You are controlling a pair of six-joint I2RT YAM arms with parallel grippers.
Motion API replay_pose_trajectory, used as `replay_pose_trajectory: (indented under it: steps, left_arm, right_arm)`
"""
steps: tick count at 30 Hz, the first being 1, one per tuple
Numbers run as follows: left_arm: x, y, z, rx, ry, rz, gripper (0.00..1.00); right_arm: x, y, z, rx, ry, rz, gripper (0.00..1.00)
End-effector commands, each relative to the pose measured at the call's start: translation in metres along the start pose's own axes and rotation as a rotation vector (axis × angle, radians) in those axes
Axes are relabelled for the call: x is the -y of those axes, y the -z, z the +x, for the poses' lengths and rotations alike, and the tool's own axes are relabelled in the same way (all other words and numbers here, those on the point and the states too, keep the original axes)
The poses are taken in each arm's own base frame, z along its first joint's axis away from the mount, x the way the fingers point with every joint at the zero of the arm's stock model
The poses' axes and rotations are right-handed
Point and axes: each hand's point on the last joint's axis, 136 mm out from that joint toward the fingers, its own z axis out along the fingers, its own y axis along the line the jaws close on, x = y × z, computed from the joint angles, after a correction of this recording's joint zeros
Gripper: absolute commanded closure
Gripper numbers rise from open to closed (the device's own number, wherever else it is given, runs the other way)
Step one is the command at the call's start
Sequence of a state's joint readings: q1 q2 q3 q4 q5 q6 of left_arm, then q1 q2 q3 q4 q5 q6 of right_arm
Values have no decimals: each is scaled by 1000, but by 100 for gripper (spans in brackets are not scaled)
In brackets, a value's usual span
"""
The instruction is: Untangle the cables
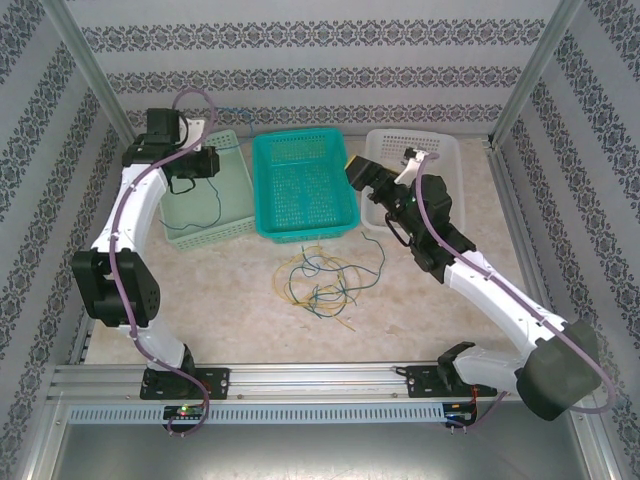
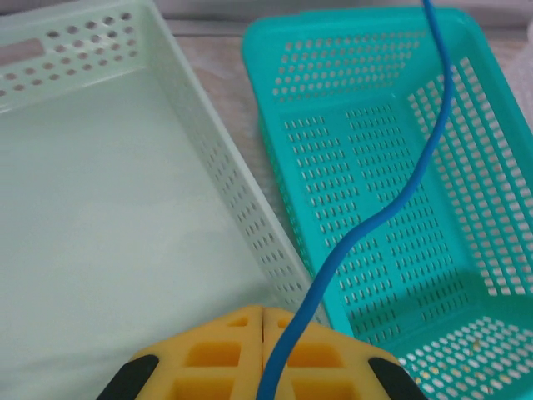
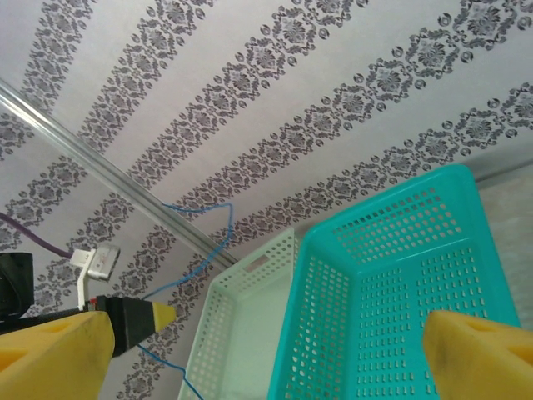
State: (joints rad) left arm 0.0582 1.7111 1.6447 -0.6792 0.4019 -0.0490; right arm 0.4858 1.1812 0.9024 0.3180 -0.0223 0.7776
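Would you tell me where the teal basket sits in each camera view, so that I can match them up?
Top external: teal basket, upper centre.
Left wrist: teal basket, right half, behind the blue cable.
Right wrist: teal basket, lower right.
Shared landmark: pale green basket, beside its left side in every view.

The left arm (image 1: 125, 215) rose from its base, folded at the elbow and reached far forward. The left gripper (image 2: 263, 333) pointed down, its yellow fingers (image 2: 216, 358) pressed together on a blue cable (image 2: 391, 208). The right arm (image 1: 500, 290) stretched forward and leftward. The right gripper (image 3: 266, 354) was nearly level, its fingers (image 3: 50, 358) spread wide.
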Motion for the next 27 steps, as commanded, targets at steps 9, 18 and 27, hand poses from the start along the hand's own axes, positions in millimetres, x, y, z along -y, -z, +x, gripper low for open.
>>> replay_pose_trajectory:
  steps: [9, 18, 27]
  left_arm:
    - [-56, -35, -2, -3, 214, -77, 96]
    - [-81, -72, 31, -117, 319, -85, 96]
    - [-91, -109, 61, -232, 412, -37, 93]
  right_arm:
    - [13, 10, -1, 12, 5, 41, 5]
    - [21, 16, -2, 16, -1, 66, 5]
    - [28, 20, -3, 14, -11, 85, 5]
